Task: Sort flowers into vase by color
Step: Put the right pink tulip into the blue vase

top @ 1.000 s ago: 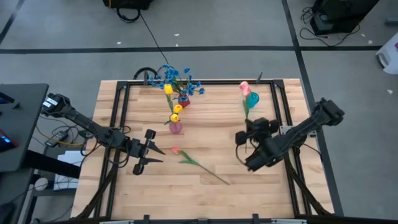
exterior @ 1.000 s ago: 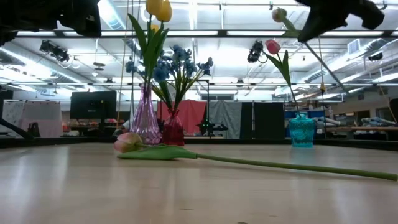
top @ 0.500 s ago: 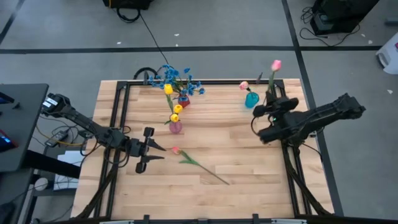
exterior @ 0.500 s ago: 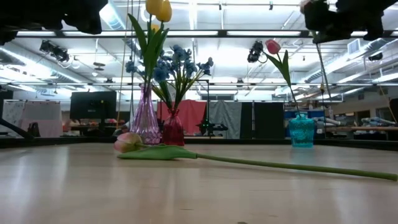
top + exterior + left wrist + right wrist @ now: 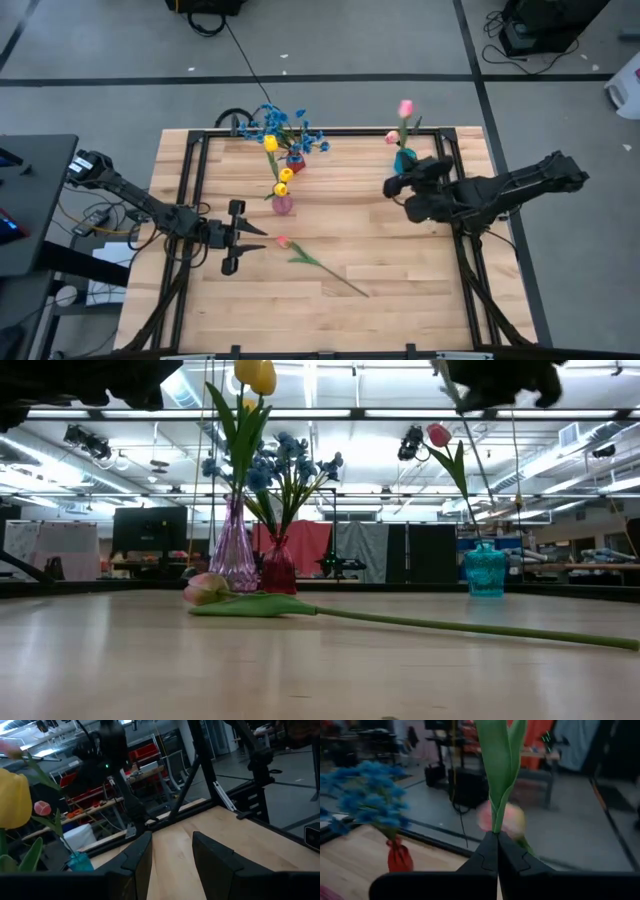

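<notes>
My right gripper (image 5: 400,188) hovers high over the teal vase (image 5: 403,160) near the far right corner, shut on a pink tulip whose bud (image 5: 405,107) stands above it. Another pink tulip (image 5: 438,435) stands in that vase (image 5: 486,570). A third pink tulip (image 5: 318,264) lies flat mid-table, bud (image 5: 207,589) toward the left. Yellow tulips (image 5: 284,176) stand in the purple vase (image 5: 234,555), and blue sprays (image 5: 285,125) in the red vase (image 5: 278,568). My left gripper (image 5: 246,238) hangs open, left of the lying tulip. My right gripper pinches the pink tulip's green stem (image 5: 495,829) between its two shut fingers (image 5: 512,862), just below the leaves. The fingers come roughly level from the table's right and lie across the stem. The tulip is lifted clear and upright, its lower stem (image 5: 472,442) slanting down toward the teal vase.
The black frame rail (image 5: 330,131) runs along the far edge behind the vases, with side rails (image 5: 462,260) at left and right. The purple and red vases stand close together at far centre. Bare wood (image 5: 300,320) lies between the lying tulip and the near edge.
My right gripper has carried its pink tulip from mid-right of the table toward the far edge, then swung left until it stands over the teal vase. The tulip has turned upright along the way, its bud now above the gripper. The lying tulip has stayed put.
</notes>
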